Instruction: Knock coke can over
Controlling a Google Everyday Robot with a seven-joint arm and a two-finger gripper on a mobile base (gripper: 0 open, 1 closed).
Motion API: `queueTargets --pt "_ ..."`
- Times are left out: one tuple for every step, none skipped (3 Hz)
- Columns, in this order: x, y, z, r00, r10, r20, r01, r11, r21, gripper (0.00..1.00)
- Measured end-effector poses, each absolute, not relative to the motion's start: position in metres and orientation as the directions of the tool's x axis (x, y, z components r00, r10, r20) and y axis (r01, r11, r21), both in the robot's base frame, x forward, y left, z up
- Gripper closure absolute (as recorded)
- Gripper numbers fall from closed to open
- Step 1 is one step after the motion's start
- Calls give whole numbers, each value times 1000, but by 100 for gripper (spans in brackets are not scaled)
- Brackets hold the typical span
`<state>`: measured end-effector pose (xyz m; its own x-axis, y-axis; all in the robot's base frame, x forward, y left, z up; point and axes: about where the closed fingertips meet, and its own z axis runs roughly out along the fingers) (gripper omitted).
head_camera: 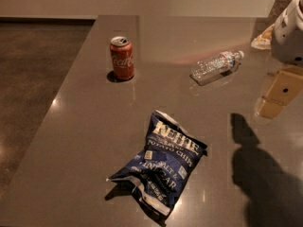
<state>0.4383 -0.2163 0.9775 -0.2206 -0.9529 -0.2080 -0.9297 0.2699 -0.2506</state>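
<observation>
The coke can (122,58) is red with white script and a silver top. It stands upright on the grey table (85,126), at the far left part near the table's left edge. My gripper (277,96) shows as tan blocks under a white arm housing at the right edge of the view. It hangs above the table, far to the right of the can and apart from it. It holds nothing that I can see.
A clear plastic water bottle (217,66) lies on its side between the can and the gripper. A blue chip bag (161,162) lies crumpled in the near middle. The arm's shadow (258,169) falls at the near right. Dark floor (33,70) lies left of the table.
</observation>
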Motion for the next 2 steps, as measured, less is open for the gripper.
queueTargets --pt "438 -216 977 -221 -953 -208 -930 270 -251 0" --pt "442 -212 978 -218 -948 -232 -936 271 -227 0"
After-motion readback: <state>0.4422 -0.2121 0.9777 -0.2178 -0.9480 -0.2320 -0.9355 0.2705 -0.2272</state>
